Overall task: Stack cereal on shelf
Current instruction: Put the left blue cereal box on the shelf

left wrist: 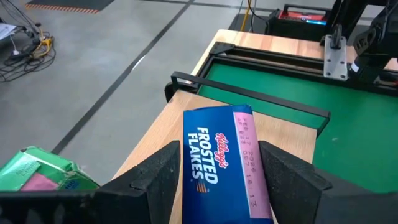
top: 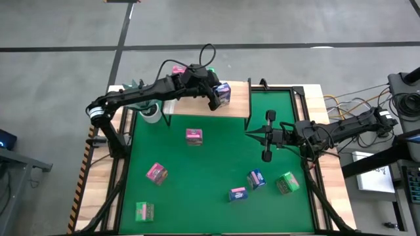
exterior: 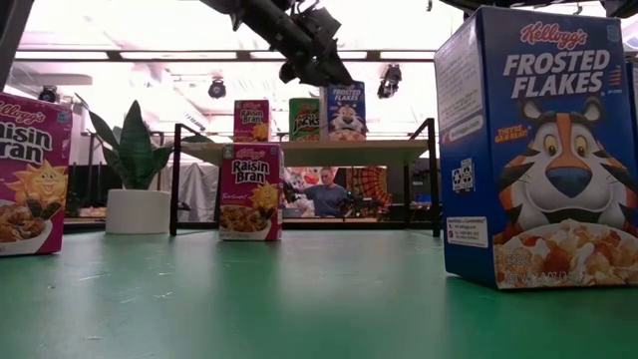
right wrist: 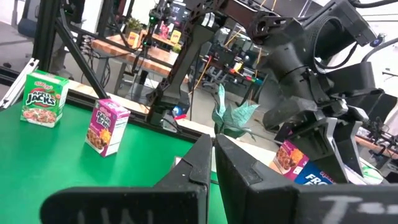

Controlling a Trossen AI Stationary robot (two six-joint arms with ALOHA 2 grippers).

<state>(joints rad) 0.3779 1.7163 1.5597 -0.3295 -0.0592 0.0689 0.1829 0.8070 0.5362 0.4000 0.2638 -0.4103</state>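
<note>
A blue Frosted Flakes box (left wrist: pixel 217 162) stands on the light-wood shelf (top: pixel 197 108) at the table's far edge, at the right end of a row with a pink box (exterior: pixel 251 120) and a green box (exterior: pixel 305 118). My left gripper (top: pixel 216 98) is above the blue box and part open around it. My right gripper (top: pixel 252 135) is shut and empty over the mat's right half. Loose on the mat are pink boxes (top: pixel 193 136) (top: pixel 156 174), green boxes (top: pixel 144 211) (top: pixel 287 183) and blue boxes (top: pixel 238 194) (top: pixel 256 178). My left gripper has the blue box between its two fingers (left wrist: pixel 158 177), one on each opposite side near the box's upper end (left wrist: pixel 189 168). The fingers come from above, slanting down. The box stands upright with its bottom on the shelf (left wrist: pixel 168 124).
A potted plant in a white pot (top: pixel 149 110) stands beside the shelf's left end. The shelf's black legs (exterior: pixel 175 179) stand on the green mat (top: pixel 216 164). A blue box (exterior: pixel 538 150) and a pink box (exterior: pixel 30 175) stand close to the low camera.
</note>
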